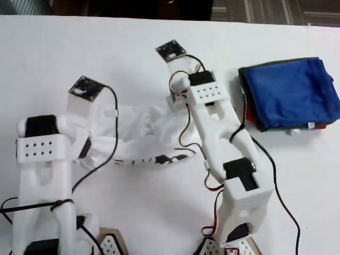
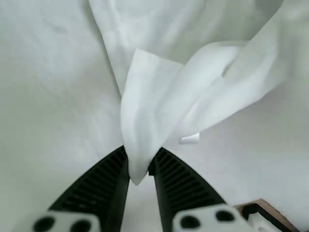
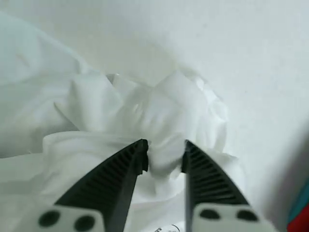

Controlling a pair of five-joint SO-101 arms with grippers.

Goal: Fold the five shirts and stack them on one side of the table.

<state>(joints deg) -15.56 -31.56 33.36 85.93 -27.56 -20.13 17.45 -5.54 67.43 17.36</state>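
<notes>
1. High view: one worktop, two arms, one loose white shirt and one stack of folded shirts.
   - The white shirt lies crumpled in the middle of the worktop, between the two arms. Dark print shows along its near side.
   - The stack sits toward the right side, closer to the far edge than the near one. A blue shirt is on top, with dark, red and green edges showing under it. How many layers lie beneath cannot be counted for certain.
   - The left arm rises from the near edge and leans forward. Its wrist is bent down over the shirt's left end.
   - The right arm rises from the near edge and slants away toward the far edge. Its wrist is over the shirt's right end, near the stack but apart from it.
   - A black cable hangs along the left arm.

2. Left wrist view: one left gripper, pointed down at the worktop. Its two black fingers are pressed close on a narrow fold of the white shirt. The cloth fans out from the pinch and drapes away from it. One small white label hangs from the fabric.

3. Right wrist view: one right gripper, also aimed downward. Its two fingers stand a little apart with a bunched wad of the white shirt squeezed between them. The rest of the shirt is heaped around the tips. A red and green sliver of the stack shows at the frame's edge.
</notes>
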